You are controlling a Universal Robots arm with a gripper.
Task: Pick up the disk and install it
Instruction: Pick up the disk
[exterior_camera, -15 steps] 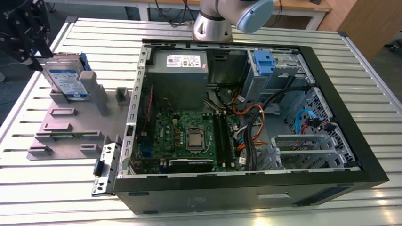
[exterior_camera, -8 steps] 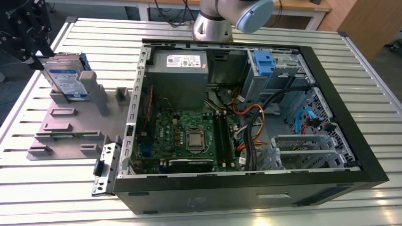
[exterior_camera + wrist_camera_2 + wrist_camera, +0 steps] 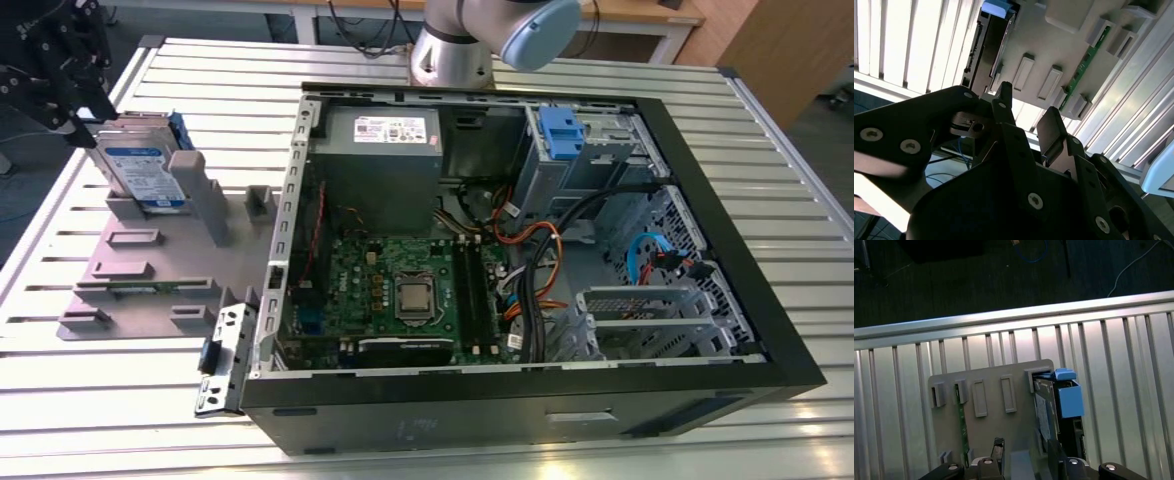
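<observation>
At the exterior view's far left the black tool (image 3: 78, 100) is cut off by the frame edge, and its fingers are hard to make out there. In the first wrist view the 2 fingers (image 3: 998, 446) stand apart with nothing between them. Just below the tool in the exterior view, near it but not touching, the disk (image 3: 144, 170) stands on edge in a slot of a grey holder (image 3: 187, 265) on the slatted table (image 3: 80, 400). Its label faces the camera, with a blue rail at its right side. The first wrist view shows the disk (image 3: 1046, 412) edge-on, with 1 blue rail jutting out and its near end hidden behind a finger. In the second wrist view the disk (image 3: 988, 50) is a dark slab, partly covered by the tool (image 3: 1029, 102). A green circuit strip (image 3: 960, 415) in another slot is plainer in the wrist views than in the exterior view. Further right in the exterior view, an open computer case (image 3: 801, 350) holds a grey power-supply box (image 3: 380, 140) and a blue clip (image 3: 561, 130). Behind the case, the arm's base (image 3: 454, 50) is cut off at the top.
</observation>
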